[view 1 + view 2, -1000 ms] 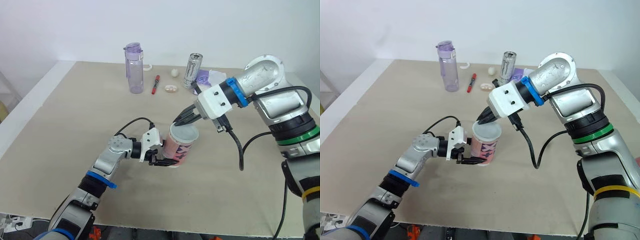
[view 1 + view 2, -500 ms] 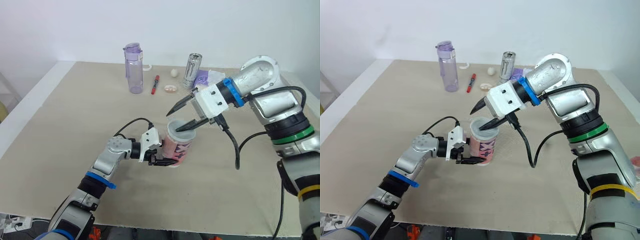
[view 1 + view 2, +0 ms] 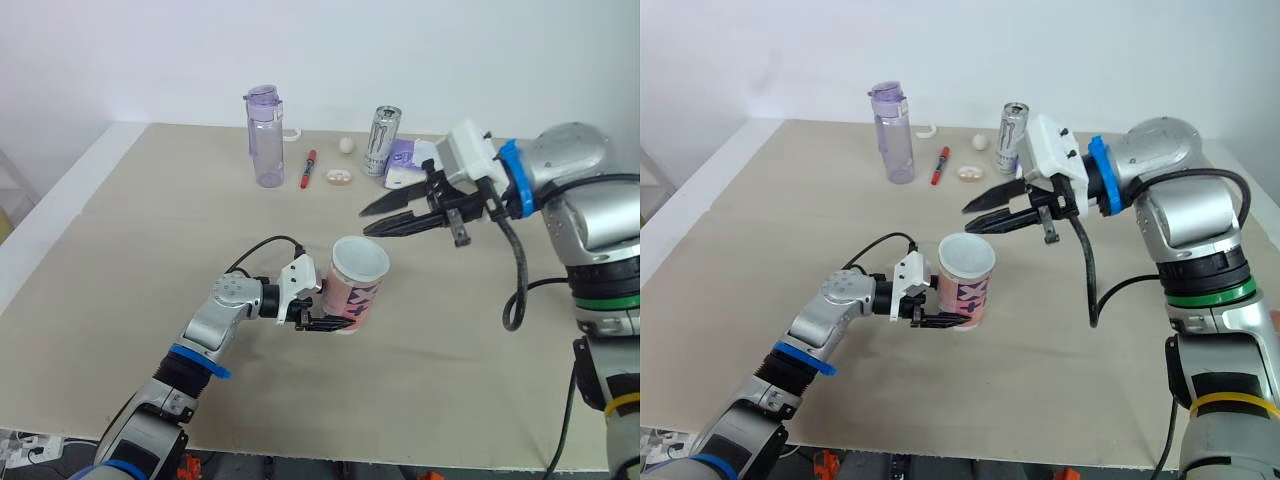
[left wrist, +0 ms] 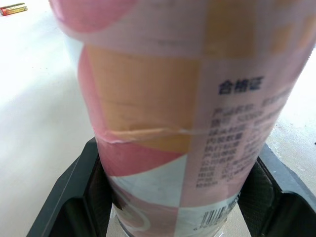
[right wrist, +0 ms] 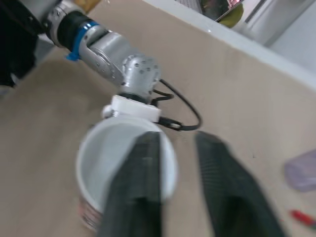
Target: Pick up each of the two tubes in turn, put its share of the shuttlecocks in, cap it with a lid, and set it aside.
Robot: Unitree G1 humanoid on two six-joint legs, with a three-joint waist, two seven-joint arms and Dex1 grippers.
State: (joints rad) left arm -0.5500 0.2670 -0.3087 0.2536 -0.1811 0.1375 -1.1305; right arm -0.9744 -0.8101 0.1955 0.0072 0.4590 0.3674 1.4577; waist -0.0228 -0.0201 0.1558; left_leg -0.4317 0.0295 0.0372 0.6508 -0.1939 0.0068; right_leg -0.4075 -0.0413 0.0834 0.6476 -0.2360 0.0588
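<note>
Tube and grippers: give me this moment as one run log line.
left gripper: shut on tube, tube upright | right gripper: open, empty, raised, apart from tube | lid: cannot tell

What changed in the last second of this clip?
The right gripper opened at the tube's mouth, then drew away up and toward the robot's right. The left gripper kept holding the tube; the bottle, can and pen stayed put.

The left arm (image 3: 215,335) reaches low and forward, elbow bent, and the left gripper (image 3: 338,320) is clamped around the lower part of the tube (image 3: 355,285). The right arm (image 3: 580,200) is raised, its forearm pointing across to the left. The right gripper (image 3: 366,221) is empty, its 2 fingers (image 3: 395,224) parted.
</note>
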